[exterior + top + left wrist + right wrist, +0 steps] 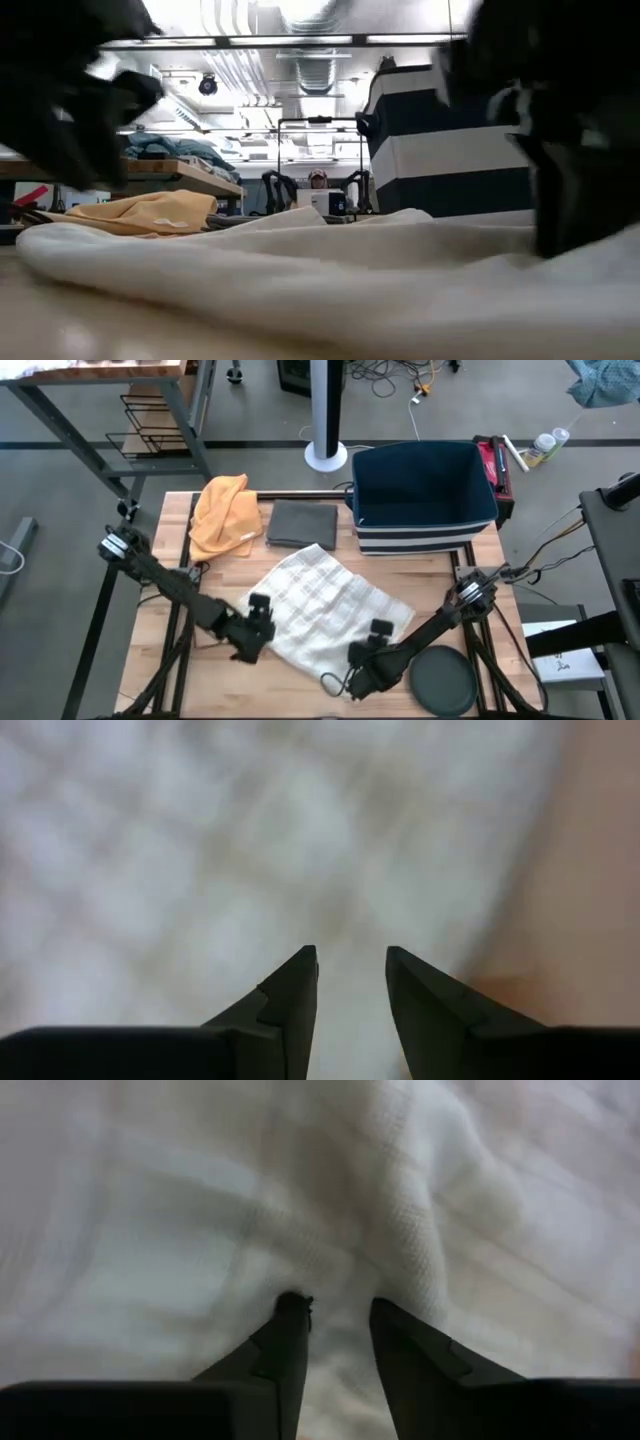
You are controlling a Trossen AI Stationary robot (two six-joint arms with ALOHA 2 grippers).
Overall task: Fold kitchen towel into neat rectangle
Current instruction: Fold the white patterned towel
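blurred: towel up close; cut off: dark round disc at table edge

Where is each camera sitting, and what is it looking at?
High view: above the table, looking down at a slant; both arms, left gripper and right gripper, at the white towel.
Low view: at tabletop height, looking across the towel toward the striped bin; dark arm parts at both sides.
Left wrist view: on the left wrist, its fingers over towel.
Right wrist view: on the right wrist, its fingers on towel.
Shared: every view shows the towel.
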